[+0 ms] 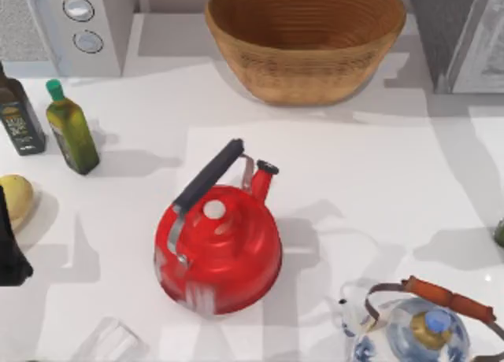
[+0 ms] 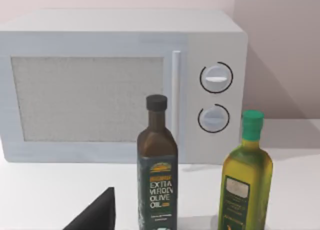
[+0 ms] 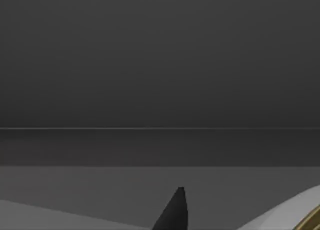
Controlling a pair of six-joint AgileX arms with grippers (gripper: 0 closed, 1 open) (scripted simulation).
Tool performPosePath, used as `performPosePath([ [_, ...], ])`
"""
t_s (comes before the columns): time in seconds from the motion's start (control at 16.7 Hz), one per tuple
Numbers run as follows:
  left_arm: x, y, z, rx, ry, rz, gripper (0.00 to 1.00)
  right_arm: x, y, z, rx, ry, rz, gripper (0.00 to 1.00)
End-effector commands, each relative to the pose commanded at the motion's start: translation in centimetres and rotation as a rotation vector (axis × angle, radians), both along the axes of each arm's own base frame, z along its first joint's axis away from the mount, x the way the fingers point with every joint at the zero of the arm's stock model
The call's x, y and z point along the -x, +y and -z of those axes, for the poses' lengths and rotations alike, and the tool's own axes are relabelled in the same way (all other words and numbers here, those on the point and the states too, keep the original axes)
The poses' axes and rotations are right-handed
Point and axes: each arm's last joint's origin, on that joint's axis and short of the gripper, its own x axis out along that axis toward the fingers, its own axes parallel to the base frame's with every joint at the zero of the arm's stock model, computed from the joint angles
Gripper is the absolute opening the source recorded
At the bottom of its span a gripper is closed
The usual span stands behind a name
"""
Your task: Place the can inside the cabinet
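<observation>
Cabinet stands at the counter's far right corner. Right wrist view looks into a dim grey space, likely the cabinet's inside, so the right arm reads as reached in to deliver. Left gripper is parked low at the counter's left edge, facing the microwave; its grip state can't be told. Right gripper shows one tip beside a white, gold-edged sliver, probably the can. Clamped or released, can't tell.
</observation>
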Motion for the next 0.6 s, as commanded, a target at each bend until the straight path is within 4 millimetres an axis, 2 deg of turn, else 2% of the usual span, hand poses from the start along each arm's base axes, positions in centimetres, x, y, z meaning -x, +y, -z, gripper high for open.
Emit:
performPosePath([
  [0.18, 0.0, 0.0, 0.0, 0.0, 0.0, 0.0, 1.0, -1.6, 0.2, -0.2, 0.004, 0.019, 0.0, 0.0],
  [0.6, 0.0, 0.0, 0.0, 0.0, 0.0, 0.0, 1.0, -8.8, 0.5, -3.0, 0.001, 0.004, 0.0, 0.0],
])
